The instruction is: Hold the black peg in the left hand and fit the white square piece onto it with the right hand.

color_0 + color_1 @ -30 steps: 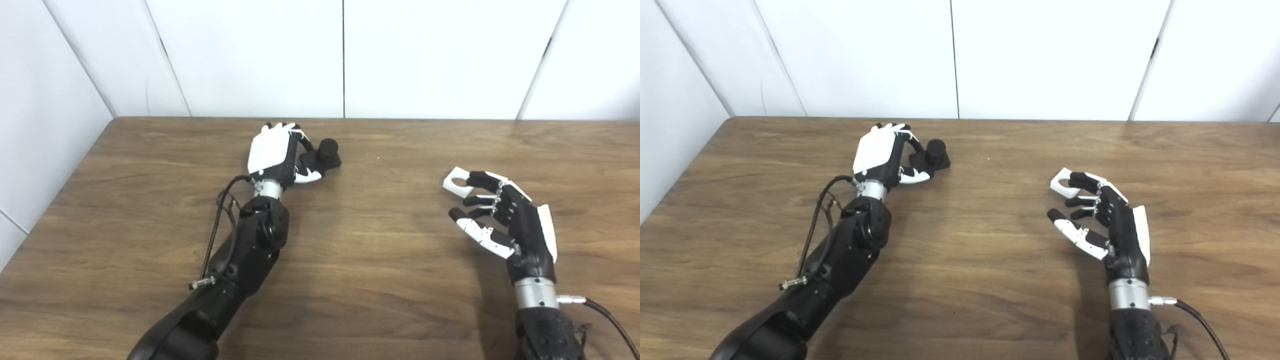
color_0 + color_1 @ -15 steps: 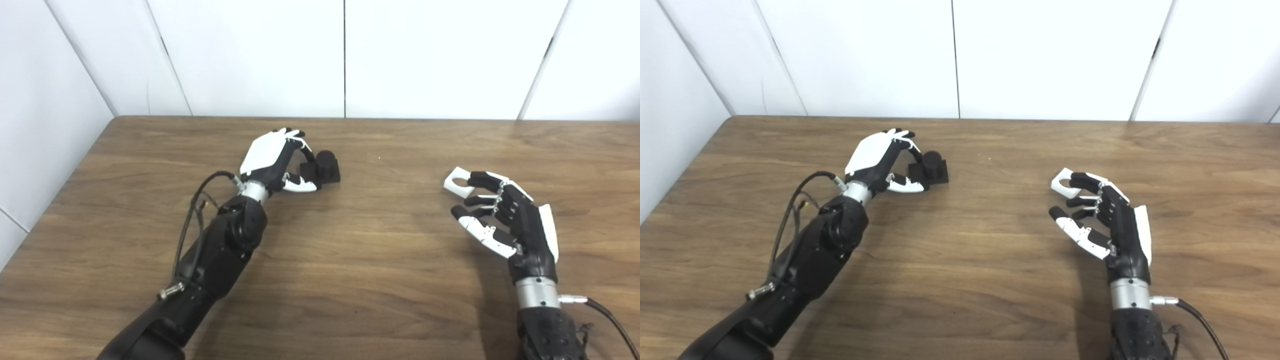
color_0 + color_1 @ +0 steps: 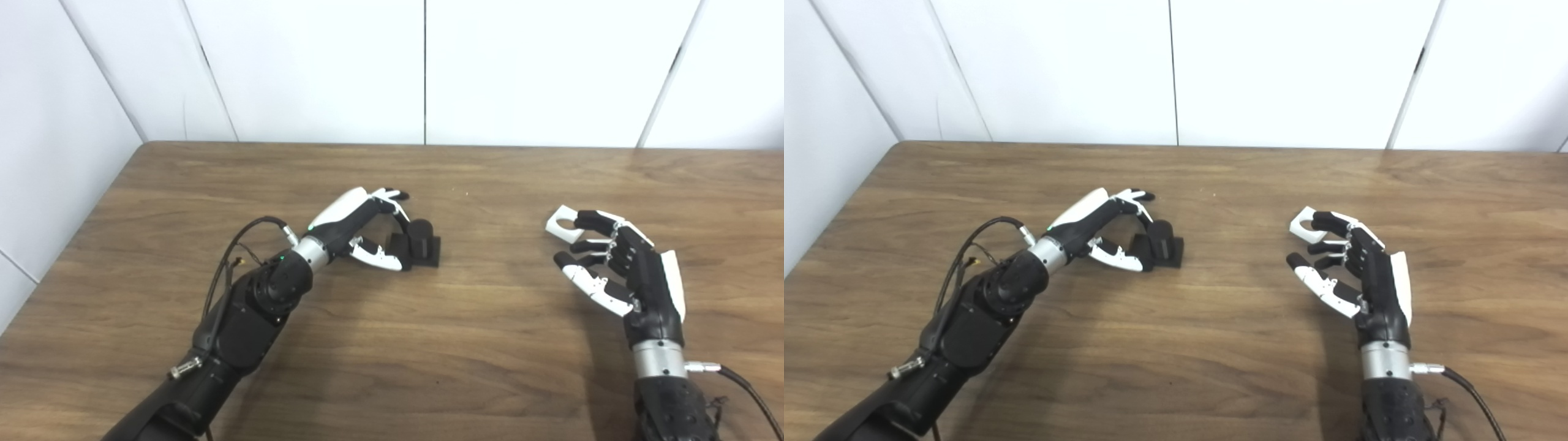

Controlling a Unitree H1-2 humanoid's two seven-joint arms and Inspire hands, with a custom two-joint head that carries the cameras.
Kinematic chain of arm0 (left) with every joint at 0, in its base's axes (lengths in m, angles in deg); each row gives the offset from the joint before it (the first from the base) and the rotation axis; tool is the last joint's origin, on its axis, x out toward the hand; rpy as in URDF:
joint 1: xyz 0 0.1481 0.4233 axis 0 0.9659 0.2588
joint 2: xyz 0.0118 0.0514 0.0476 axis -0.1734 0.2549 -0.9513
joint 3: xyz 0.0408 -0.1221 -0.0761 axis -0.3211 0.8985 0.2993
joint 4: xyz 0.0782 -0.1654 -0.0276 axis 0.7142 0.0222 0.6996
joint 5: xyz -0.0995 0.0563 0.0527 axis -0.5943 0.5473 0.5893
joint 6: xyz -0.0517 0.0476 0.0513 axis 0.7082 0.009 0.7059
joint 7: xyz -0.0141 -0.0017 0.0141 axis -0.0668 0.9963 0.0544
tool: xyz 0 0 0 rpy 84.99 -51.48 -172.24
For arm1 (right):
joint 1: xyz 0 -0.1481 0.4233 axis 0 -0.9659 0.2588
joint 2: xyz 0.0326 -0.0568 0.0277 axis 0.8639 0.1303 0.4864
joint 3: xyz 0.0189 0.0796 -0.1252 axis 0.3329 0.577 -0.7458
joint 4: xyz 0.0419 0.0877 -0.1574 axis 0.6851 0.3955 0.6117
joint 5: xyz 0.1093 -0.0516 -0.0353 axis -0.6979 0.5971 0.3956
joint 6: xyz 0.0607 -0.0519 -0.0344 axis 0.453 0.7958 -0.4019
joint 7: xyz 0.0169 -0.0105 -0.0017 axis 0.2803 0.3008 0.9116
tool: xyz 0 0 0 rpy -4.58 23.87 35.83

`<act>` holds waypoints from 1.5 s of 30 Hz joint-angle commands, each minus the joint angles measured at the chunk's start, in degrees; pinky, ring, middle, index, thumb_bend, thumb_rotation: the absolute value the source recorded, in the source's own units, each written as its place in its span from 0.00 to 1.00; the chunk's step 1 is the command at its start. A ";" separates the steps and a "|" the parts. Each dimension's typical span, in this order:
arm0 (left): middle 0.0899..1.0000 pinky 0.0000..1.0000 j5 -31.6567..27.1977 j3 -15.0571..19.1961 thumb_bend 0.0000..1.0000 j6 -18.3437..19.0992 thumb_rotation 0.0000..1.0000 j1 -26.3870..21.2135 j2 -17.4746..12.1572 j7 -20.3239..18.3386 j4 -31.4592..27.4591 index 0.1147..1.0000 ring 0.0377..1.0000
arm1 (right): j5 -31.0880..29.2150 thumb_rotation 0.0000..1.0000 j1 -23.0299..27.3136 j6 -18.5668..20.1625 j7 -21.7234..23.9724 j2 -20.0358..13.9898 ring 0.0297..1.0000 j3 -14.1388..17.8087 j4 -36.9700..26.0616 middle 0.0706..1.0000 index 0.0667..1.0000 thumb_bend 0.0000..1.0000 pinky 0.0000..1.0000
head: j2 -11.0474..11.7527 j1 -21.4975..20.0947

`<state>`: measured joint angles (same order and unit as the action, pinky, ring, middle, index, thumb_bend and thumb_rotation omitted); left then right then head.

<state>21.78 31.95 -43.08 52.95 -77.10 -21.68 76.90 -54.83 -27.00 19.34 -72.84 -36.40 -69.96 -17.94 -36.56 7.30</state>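
Note:
The black peg, a short cylinder on a square base, sits near the table's middle-left, close to the tabletop and slightly tilted. My left hand is shut on it, thumb against the base's near-left side and fingers curled over from behind. The white square piece, with a round hole, lies flat on the table to the right. My right hand hovers just in front of it, partly shut with fingers half curled. Its longest fingertip reaches the piece's near edge; the thumb stays apart from it.
The wooden table runs back to white wall panels, with its left edge beside a white side wall. Cables loop off the left forearm and off the right wrist.
My left hand has swung back from the far side toward the middle of the table and turned onto its side, bringing the black peg nearer and rightward. The right hand and white piece stayed put.

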 commanded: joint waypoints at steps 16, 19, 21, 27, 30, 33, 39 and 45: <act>0.94 1.00 -1.05 -2.27 0.51 -4.14 0.09 -0.54 -1.34 -10.01 -2.12 0.42 1.00 | 0.26 0.21 1.53 -0.73 -0.70 0.34 0.56 0.19 -2.85 0.69 0.69 0.51 0.46 | -0.78 -1.74; 0.95 1.00 -0.92 -2.68 0.51 -4.07 0.09 -0.07 -1.18 -10.25 -2.27 0.43 1.00 | 0.31 0.20 1.59 -0.85 -0.75 0.36 0.56 0.18 -2.86 0.69 0.69 0.50 0.45 | -0.86 -3.42; 0.95 1.00 -0.67 -2.87 0.51 -4.05 0.09 0.28 -1.29 -10.16 -2.55 0.43 1.00 | 0.14 0.18 1.60 -0.92 -0.81 0.55 0.56 0.18 -2.86 0.69 0.68 0.50 0.45 | -0.81 -5.49; 0.95 1.00 -1.57 -2.33 0.51 -4.48 0.09 1.47 -3.31 -10.93 -3.70 0.43 1.00 | 1.27 0.23 2.27 -0.98 -1.95 1.30 0.58 0.04 -3.13 0.70 0.69 0.52 0.47 | -0.58 -20.77; 0.94 1.00 -2.22 -2.06 0.51 -6.28 0.08 1.55 -4.08 -11.04 -2.67 0.43 1.00 | 1.83 0.23 2.89 -0.53 -2.50 1.87 0.58 -0.03 -2.93 0.70 0.70 0.51 0.48 | 0.28 -23.94; 0.94 1.00 -2.11 -2.11 0.51 -7.77 0.08 1.50 -4.17 -10.95 -1.71 0.43 1.00 | 2.58 0.19 3.44 -0.42 -2.88 2.40 0.56 -0.23 -2.76 0.70 0.70 0.49 0.47 | 1.13 -25.78; 0.94 1.00 -2.94 -1.90 0.51 -10.28 0.08 1.32 -3.61 -10.86 0.27 0.43 1.00 | 2.93 0.21 4.20 -0.32 -2.95 2.80 0.55 -0.29 -2.62 0.71 0.70 0.50 0.46 | 1.40 -26.43; 0.94 0.99 -3.12 -1.91 0.51 -10.52 0.08 1.31 -3.68 -11.10 0.99 0.43 1.00 | 3.42 0.24 5.49 -0.32 -2.97 2.01 0.57 -0.03 -2.73 0.70 0.69 0.50 0.49 | 1.79 -26.51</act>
<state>17.40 30.69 -53.94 54.34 -79.67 -31.23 76.82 -51.86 -24.42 19.85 -75.33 -34.32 -70.04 -18.67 -34.72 -19.16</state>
